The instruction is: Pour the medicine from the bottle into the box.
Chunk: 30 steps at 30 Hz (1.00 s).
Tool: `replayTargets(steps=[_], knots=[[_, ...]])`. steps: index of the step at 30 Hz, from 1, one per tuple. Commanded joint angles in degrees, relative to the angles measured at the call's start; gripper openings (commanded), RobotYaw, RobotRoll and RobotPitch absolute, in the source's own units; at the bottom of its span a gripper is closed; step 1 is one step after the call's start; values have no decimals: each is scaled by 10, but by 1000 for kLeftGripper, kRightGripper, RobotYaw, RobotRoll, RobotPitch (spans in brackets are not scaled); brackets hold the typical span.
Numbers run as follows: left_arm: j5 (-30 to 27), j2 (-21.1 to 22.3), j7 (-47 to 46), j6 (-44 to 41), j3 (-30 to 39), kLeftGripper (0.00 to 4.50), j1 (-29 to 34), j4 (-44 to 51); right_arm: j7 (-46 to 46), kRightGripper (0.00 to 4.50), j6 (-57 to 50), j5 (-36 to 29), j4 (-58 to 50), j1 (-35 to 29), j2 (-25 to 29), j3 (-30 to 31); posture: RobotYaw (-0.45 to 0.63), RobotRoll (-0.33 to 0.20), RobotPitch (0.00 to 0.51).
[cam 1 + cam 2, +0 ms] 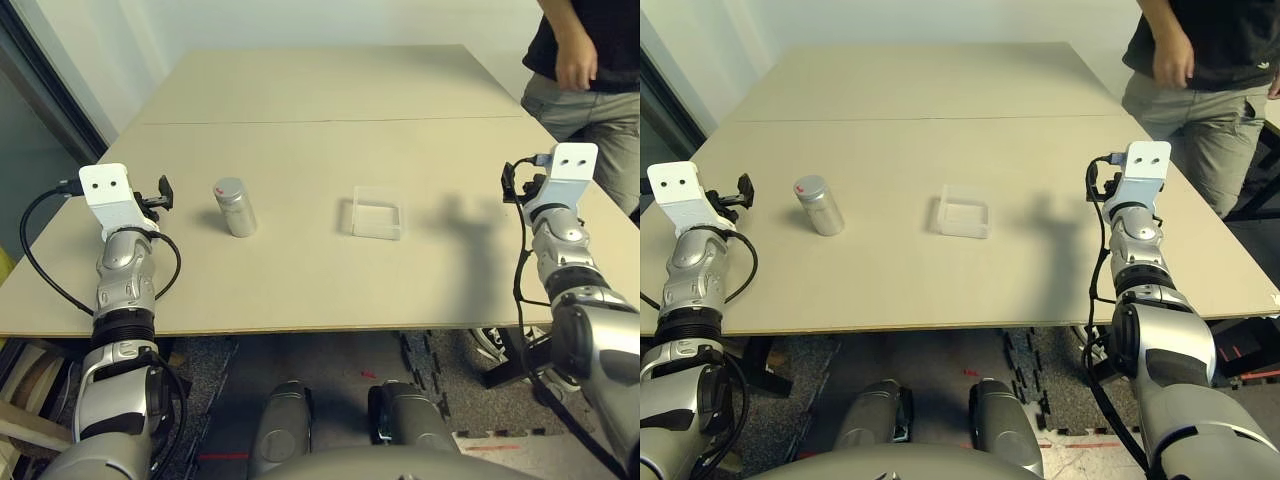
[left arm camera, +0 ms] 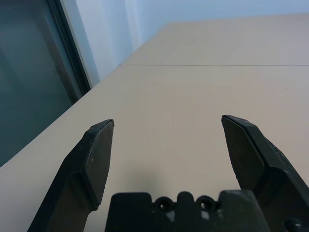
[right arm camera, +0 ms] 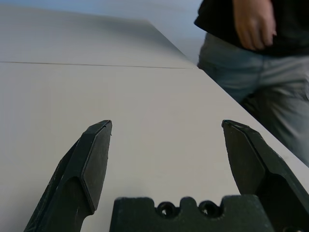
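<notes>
Silver bottle (image 1: pixel 235 207) stands just right of the left tool (image 2: pixel 166 145); clear box (image 1: pixel 377 214) sits mid-table (image 1: pixel 330 90), well left of the right tool (image 3: pixel 166 147). Both tools released, empty.

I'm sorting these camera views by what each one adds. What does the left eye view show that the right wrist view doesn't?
Left eye view alone: the bottle standing upright on the table, the clear box apart from it toward the robot's right, and the left gripper out beside the bottle. Right wrist view alone: a close look along the right gripper, its two fingers spread wide with bare tabletop between them. Both share: the table, the person standing at its far right corner, and the right gripper.
</notes>
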<state>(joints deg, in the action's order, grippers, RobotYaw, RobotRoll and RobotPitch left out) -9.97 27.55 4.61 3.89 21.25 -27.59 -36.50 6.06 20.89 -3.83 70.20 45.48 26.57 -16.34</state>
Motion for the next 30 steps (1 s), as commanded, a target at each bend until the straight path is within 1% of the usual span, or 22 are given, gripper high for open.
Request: replayTargets(steps=[1,6,10,13,16,21,22,25,30], knots=[[2,-2,4,1,-6,4478,-5,-7,2,4500,-1,-5,1,2,4,-2,70,0,29],[0,4,18,7,-6,4478,-18,-21,7,4500,2,-6,-5,3,3,-2,48,0,31],[-19,14,64,19,2,4478,-33,-35,20,4500,5,-9,-11,6,2,-3,43,0,27],[-44,25,122,10,7,4478,-38,-27,52,4500,5,-14,-18,6,1,-1,50,0,19],[-72,48,206,-2,5,4478,-34,-22,86,4500,4,-24,-25,6,-1,-3,43,0,17],[-90,93,327,-36,-13,4478,-24,-2,168,4500,-4,-32,-52,4,2,8,39,0,19],[-94,101,346,-45,-13,4478,-24,0,187,4500,-8,-35,-60,4,4,9,33,0,29],[-102,129,396,-68,-11,4478,-23,8,241,4500,-26,-46,-88,3,6,13,30,0,33],[-131,155,476,-113,-11,4478,-5,44,333,4500,-66,-59,-153,-11,10,30,37,0,32]])
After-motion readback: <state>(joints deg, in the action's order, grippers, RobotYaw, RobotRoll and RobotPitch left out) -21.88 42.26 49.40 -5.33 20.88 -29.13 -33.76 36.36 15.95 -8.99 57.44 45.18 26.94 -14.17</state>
